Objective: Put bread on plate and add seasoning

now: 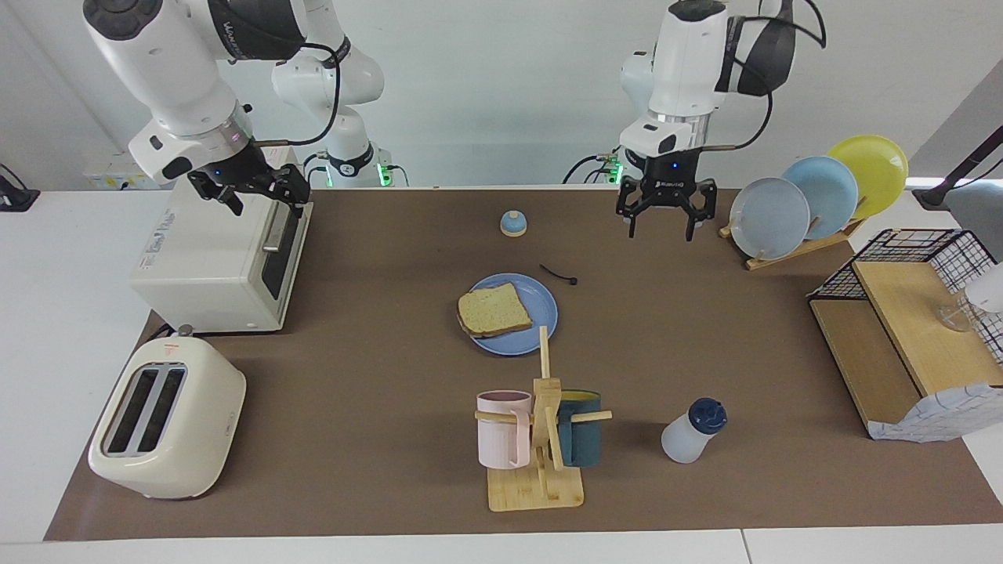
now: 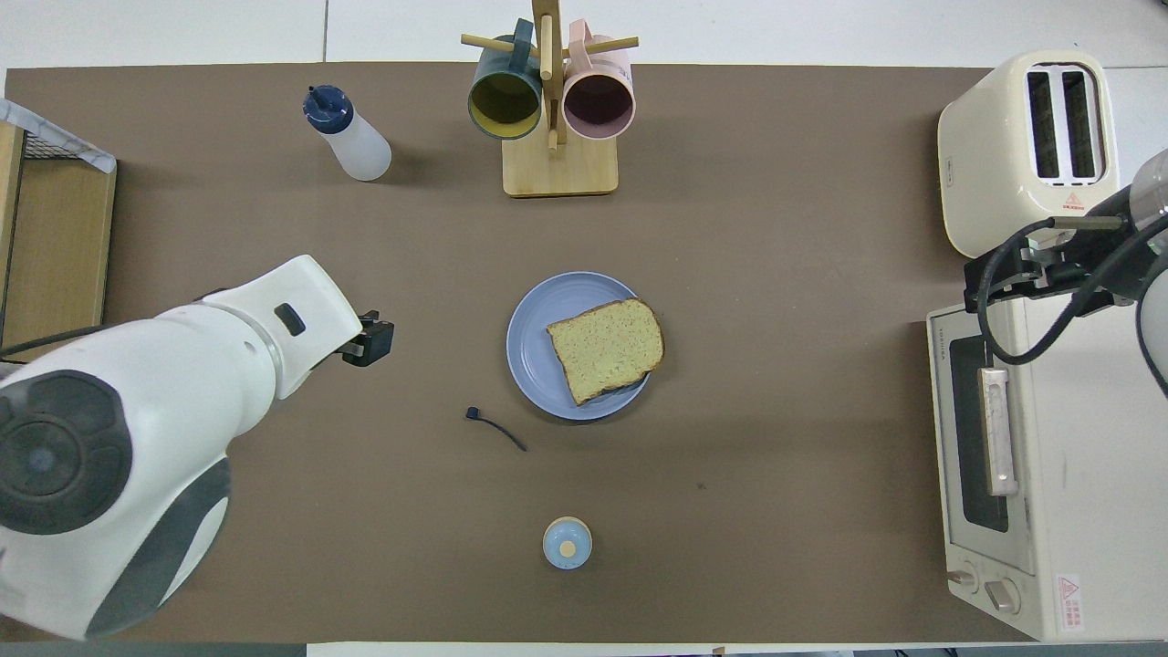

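standing well apart from the raised, open left hand (image 1: 660, 221): seasoning (image 1: 693, 431)

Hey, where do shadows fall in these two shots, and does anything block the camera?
Facing view: soft shadow beside the translucent squeeze bottle and under the wooden mug rack. Overhead view: the white left arm looms large, hiding most of its pincer.

Red warning triangle sticker on the toaster (image 2: 1029, 146) top, its small print too fine to read; red-marked sticker on the oven (image 2: 1004, 474) front corner, also unreadable; brand word along the oven's top edge — letters not clear
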Controlling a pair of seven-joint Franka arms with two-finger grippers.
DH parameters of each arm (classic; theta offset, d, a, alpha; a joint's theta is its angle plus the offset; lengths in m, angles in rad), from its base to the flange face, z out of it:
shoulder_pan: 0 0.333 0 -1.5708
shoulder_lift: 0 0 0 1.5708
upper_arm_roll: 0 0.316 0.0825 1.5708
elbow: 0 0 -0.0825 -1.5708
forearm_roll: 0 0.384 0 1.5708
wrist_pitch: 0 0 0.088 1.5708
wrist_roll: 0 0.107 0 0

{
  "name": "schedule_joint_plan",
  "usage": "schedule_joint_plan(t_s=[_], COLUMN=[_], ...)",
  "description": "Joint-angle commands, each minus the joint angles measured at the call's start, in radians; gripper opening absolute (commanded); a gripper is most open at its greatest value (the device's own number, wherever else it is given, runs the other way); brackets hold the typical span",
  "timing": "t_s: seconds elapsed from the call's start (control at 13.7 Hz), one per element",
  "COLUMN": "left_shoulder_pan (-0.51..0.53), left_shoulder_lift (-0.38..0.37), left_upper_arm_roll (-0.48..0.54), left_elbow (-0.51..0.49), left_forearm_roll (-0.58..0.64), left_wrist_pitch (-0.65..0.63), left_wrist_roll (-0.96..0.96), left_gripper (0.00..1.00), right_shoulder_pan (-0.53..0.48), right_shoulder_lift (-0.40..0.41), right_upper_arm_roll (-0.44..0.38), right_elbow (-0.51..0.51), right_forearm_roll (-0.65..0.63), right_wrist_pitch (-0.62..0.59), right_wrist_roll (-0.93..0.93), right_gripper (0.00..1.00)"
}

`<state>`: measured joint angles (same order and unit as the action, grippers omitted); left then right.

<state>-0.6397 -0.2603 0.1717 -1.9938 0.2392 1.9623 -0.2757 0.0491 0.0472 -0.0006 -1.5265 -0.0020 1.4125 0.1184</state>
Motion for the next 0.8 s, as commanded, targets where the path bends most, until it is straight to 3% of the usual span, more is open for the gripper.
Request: schedule_joint_plan(t_s=[0.0, 0.29, 0.51, 0.73], left_shoulder_pan=[0.027, 0.231, 0.308, 0.310], left_shoulder_lift=[0.033, 0.044, 0.030, 0.030], left_upper_arm_roll=[0.032, 0.042, 0.037, 0.035], left_elbow=[0.185, 0.368, 0.353, 0.354], left_forearm_roll=[-0.061, -0.155, -0.155, -0.143], left_wrist_pitch=[-0.220, -0.408, -0.425, -0.427], left_wrist_roll=[0.102, 0.353, 0.441, 0.435], left_gripper=[1.00, 1.00, 1.00, 1.00], right_shoulder_pan=[-0.017, -0.017, -0.018, -0.017], right_shoulder_lift=[-0.023, -0.023, -0.023, -0.023], right_upper_arm_roll=[0.007, 0.007, 0.007, 0.007], right_elbow=[-0.026, -0.026, -0.026, -0.026], right_forearm_roll=[0.017, 0.017, 0.019, 0.017], right_wrist_pitch=[0.006, 0.006, 0.006, 0.006], right_wrist_roll=[-0.033, -0.033, -0.033, -0.033], right_gripper=[1.00, 1.00, 1.00, 1.00])
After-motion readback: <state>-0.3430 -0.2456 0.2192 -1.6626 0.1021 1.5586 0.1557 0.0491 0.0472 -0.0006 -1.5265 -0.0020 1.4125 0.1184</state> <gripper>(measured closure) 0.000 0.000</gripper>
